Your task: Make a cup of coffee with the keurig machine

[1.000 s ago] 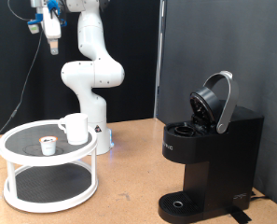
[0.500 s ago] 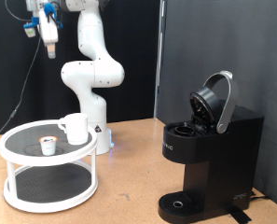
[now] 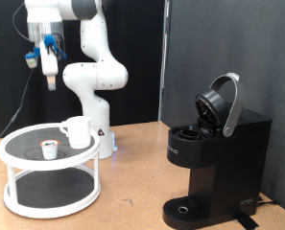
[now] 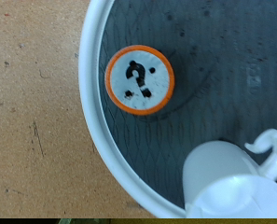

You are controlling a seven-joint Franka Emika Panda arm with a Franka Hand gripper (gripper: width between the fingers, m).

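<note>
Keurig machine (image 3: 215,153) sits at the exterior view's right with its domed lid tipped up, and you can see the cup (image 3: 78,131) on the top shelf of the white two-tier stand (image 3: 17,158) well off to its left, a small pod (image 3: 49,149) just beside the cup, and the gripper (image 3: 50,79) high above that stand, too small for you to tell how far apart its fingers are. From the wrist view you get the pod (image 4: 139,79) with its orange rim on the stand's dark shelf near the white rim (image 4: 96,121), the cup (image 4: 233,182) close by, and no fingers showing.

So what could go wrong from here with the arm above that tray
The pod sits near the cup on the tiered tray, so the descending gripper might bump the cup. The pod also lies close to the tray's rim and could get nudged off. The keurig machine lid is open.
</note>
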